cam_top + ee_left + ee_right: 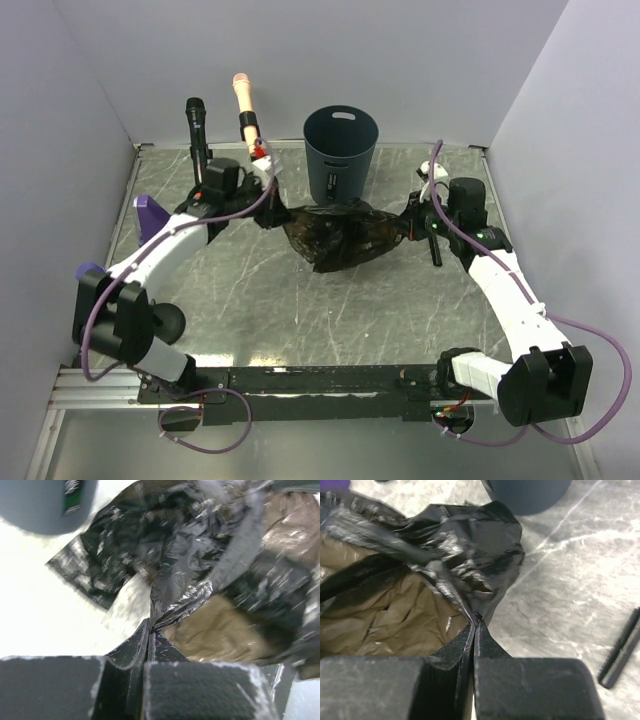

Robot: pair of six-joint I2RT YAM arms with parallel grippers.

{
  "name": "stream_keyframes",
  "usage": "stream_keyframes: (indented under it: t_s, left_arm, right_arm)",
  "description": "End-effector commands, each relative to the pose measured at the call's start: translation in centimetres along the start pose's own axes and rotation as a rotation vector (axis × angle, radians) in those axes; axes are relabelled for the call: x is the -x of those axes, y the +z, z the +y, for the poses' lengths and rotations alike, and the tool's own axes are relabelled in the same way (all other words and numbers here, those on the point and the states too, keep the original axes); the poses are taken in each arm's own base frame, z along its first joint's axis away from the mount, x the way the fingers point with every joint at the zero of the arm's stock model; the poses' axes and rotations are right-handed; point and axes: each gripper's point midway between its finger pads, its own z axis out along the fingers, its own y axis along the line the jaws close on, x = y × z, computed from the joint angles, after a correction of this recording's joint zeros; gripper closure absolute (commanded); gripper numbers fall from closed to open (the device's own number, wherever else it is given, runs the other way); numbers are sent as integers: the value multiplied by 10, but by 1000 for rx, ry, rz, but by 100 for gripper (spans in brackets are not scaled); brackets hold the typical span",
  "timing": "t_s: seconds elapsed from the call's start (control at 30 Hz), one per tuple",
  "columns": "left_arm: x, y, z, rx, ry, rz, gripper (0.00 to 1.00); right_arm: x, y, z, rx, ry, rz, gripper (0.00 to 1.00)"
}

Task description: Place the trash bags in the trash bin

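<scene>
A crumpled black trash bag (pixel 340 235) with thin, see-through film that looks brown is held up above the marbled table between my two grippers, just in front of the trash bin (pixel 340 150). The bin is round, dark blue-grey and stands upright, with an oval handle cut-out. My left gripper (pixel 275 212) is shut on the bag's left edge; the wrist view shows its tips (pixel 150 622) pinching the black film (pixel 175 555), with the bin (pixel 45 505) beyond. My right gripper (pixel 408 225) is shut on the bag's right edge. Its tips (pixel 477 616) clamp a fold of the bag (pixel 460 545), and the bin (pixel 530 492) stands behind.
A black microphone (pixel 197 125) and a peach-coloured one (pixel 245 105) stand on their stands at the back left. A purple object (pixel 150 215) sits by the left wall. A black pen-like stick (pixel 620 650) lies on the table right of my right gripper.
</scene>
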Motion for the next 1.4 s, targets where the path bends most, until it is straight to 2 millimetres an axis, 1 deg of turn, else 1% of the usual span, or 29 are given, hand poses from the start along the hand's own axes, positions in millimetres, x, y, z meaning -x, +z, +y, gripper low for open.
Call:
stream_keyframes:
  t_s: [0.0, 0.03, 0.13, 0.2, 0.3, 0.33, 0.4, 0.43, 0.47, 0.5, 0.53, 0.57, 0.6, 0.63, 0.67, 0.7, 0.73, 0.8, 0.83, 0.87, 0.9, 0.93, 0.97, 1.0, 1.03, 1.1, 1.2, 1.27, 1.37]
  left_arm:
    - [60, 14, -36, -138, 160, -59, 99]
    - [72, 20, -35, -155, 160, -66, 99]
    - [143, 20, -45, -187, 251, -162, 99]
    - [213, 4, -68, -216, 358, -305, 99]
    - [300, -30, -102, -232, 548, -593, 99]
    - [332, -47, -113, -205, 613, -728, 99]
    - [385, -72, -130, -94, 724, -936, 99]
    - [410, -97, -149, -55, 818, -1040, 99]
    - [426, -113, -163, -24, 875, -1130, 99]
    - [440, -139, -184, 29, 973, -1244, 99]
    - [444, -159, -203, 57, 1045, -1328, 99]
    - [440, -169, -217, 65, 1100, -1397, 99]
    - [430, -181, -232, 87, 1183, -1497, 99]
    - [417, -179, -242, 109, 1257, -1514, 99]
    - [402, -173, -252, 137, 1380, -1488, 99]
    - [383, -148, -250, 147, 1482, -1401, 99]
    - [364, -130, -244, 119, 1485, -1309, 99]
    - [286, -53, -187, 46, 1365, -960, 99]
    - [240, -21, -156, 31, 1316, -768, 99]
    - [180, 9, -120, 18, 1261, -553, 99]
    - [130, 23, -97, -3, 1268, -387, 99]
    - [73, 28, -82, -76, 1266, -223, 99]
    - [24, 25, -75, -150, 1217, -89, 99]
    - [11, 18, -70, -142, 1123, -61, 99]
    - [10, 9, -69, -112, 1035, -63, 99]
    - [8, -1, -70, -90, 966, -50, 99]
    - [16, -13, -81, -91, 926, -78, 99]
    - [35, -20, -86, -60, 928, -142, 99]
    - [88, -37, -92, 78, 974, -351, 99]
  right_arm:
    - [39, -17, -5, -50, -131, -70, 100]
    - [53, -21, -11, -87, -157, -92, 100]
    - [115, -44, -29, -197, -218, -191, 100]
    - [171, -64, -29, -237, -272, -281, 100]
    - [260, -101, -23, -314, -337, -461, 100]
    - [304, -127, -7, -321, -393, -582, 100]
    - [361, -168, 23, -309, -489, -767, 100]
    - [385, -195, 43, -300, -542, -866, 100]
    - [404, -220, 62, -288, -595, -963, 100]
    - [416, -241, 80, -273, -655, -1041, 100]
    - [420, -259, 100, -251, -722, -1103, 100]
    - [420, -280, 119, -244, -791, -1174, 100]
    - [415, -283, 127, -256, -858, -1203, 100]
    - [408, -295, 139, -278, -928, -1255, 100]
    - [394, -289, 143, -283, -972, -1258, 100]
    - [370, -260, 133, -291, -995, -1193, 100]
    - [347, -242, 128, -293, -1028, -1132, 100]
    - [270, -165, 94, -260, -1008, -898, 100]
    - [228, -139, 69, -277, -910, -779, 100]
    - [166, -94, 39, -255, -807, -578, 100]
    - [98, -65, 18, -222, -720, -389, 100]
    - [46, -54, 14, -162, -678, -243, 100]
    - [4, -51, 22, -67, -662, -147, 100]
    - [-27, -56, 36, 27, -649, -95, 100]
    - [-43, -66, 49, 88, -629, -85, 100]
    - [-59, -81, 68, 163, -590, -93, 100]
    - [-56, -91, 79, 195, -566, -91, 100]
    - [-32, -94, 77, 153, -572, -125, 100]
    - [39, -96, 64, -3, -638, -311, 100]
